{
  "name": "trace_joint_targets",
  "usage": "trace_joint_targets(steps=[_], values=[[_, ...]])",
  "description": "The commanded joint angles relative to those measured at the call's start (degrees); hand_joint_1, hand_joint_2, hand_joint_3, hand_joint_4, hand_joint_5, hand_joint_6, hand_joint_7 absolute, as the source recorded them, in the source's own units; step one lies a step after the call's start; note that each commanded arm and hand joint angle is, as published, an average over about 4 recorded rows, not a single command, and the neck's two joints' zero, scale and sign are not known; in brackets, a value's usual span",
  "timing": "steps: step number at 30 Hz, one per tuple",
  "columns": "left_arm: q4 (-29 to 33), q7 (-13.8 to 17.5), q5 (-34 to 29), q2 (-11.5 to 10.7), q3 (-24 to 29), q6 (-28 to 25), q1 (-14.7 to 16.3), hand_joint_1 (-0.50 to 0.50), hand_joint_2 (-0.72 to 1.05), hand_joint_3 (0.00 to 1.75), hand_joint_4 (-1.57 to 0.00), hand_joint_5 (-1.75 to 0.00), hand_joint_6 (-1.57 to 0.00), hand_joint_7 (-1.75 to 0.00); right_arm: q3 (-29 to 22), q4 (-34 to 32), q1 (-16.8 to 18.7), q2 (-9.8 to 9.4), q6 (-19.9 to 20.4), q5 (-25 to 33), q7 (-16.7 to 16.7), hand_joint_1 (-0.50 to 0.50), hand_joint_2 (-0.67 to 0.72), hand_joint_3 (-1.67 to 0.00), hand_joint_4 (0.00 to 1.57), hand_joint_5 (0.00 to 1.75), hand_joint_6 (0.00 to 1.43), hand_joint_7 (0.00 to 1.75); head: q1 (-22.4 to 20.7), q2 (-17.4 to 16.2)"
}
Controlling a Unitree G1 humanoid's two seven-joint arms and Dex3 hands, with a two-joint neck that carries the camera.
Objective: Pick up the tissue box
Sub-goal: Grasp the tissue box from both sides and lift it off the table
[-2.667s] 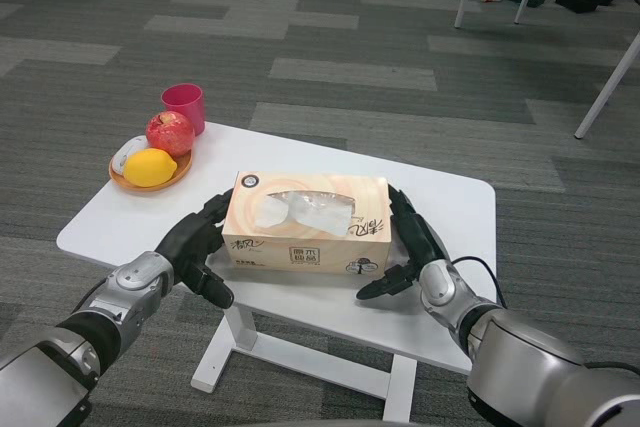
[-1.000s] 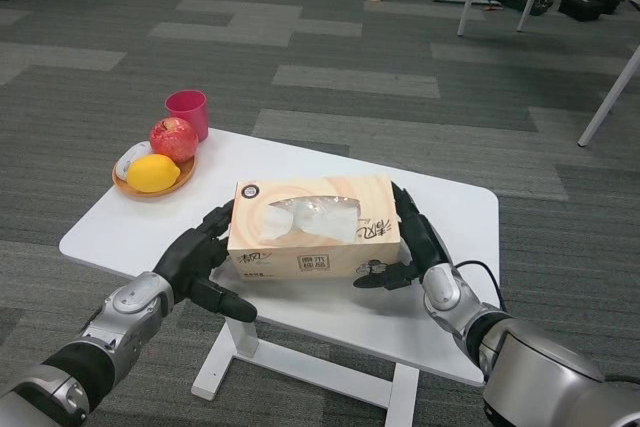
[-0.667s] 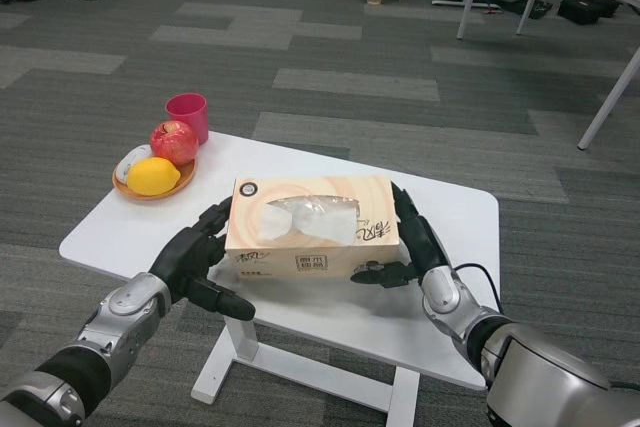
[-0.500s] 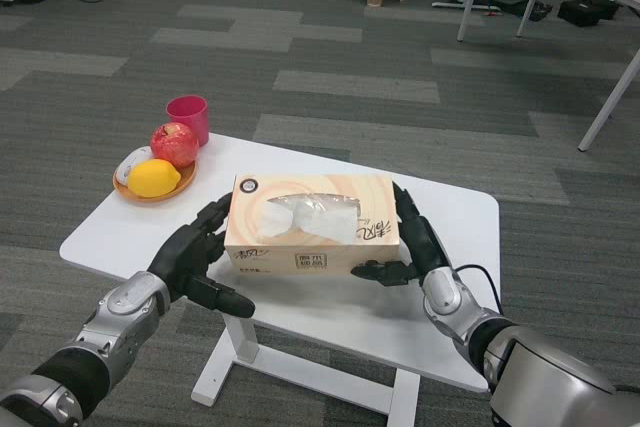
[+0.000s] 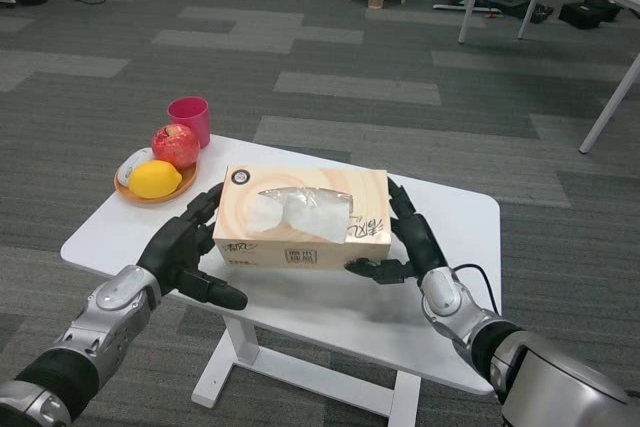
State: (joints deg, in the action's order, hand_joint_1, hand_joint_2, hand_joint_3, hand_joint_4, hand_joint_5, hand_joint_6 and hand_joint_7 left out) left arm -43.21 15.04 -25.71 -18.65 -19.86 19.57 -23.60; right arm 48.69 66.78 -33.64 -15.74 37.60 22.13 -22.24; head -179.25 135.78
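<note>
While both flank it, left hand and right hand grip the tissue box ends.

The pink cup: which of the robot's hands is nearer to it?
Left. The left hand is at the tissue box's end facing the pink cup; the right hand is at the far end.
</note>
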Motion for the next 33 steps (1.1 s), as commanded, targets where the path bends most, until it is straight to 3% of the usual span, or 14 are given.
trace_joint_targets(steps=[1,13,17,21,33], values=[[4.56,1.92,1.28,1.93,-0.05,0.36,-0.57,0.5,-0.02,0.0,0.0,-0.82,0.0,-0.14,0.95,-3.72,0.13,2.08,1.68,-1.39,2.11,-0.46,-0.48,-0.4,0.49,0.19,0.6,0.42,-0.09,0.04],[9.66,1.83,2.57,1.43,2.57,-1.13,0.26,0.5,-0.02,0.0,0.0,-0.82,0.0,-0.14,0.29,-7.01,0.15,1.57,1.77,-1.39,2.11,-0.46,-0.48,-0.48,0.43,0.19,0.51,0.42,-0.16,0.33],[10.32,1.83,2.77,1.43,2.74,-1.48,0.3,0.5,-0.02,0.0,0.0,-0.82,0.0,-0.14,0.14,-7.76,0.15,1.44,1.77,-1.39,2.11,-0.46,-0.54,-0.48,0.43,0.19,0.46,0.42,-0.23,0.35],[10.78,1.83,2.9,1.43,2.94,-1.68,0.35,0.5,-0.02,0.0,0.0,-0.82,0.0,-0.14,-0.13,-8.07,0.15,1.28,1.82,-1.39,2.11,-0.43,-0.54,-0.48,0.43,0.19,0.43,0.42,-0.29,0.37],[11.33,1.83,2.99,1.43,3.34,-1.73,0.57,0.5,-0.02,0.0,0.0,-0.82,0.0,-0.14,-0.26,-9.76,0.15,1.0,1.86,-1.39,2.11,-0.46,-0.54,-0.48,0.37,0.19,0.4,0.45,-0.57,0.68]])
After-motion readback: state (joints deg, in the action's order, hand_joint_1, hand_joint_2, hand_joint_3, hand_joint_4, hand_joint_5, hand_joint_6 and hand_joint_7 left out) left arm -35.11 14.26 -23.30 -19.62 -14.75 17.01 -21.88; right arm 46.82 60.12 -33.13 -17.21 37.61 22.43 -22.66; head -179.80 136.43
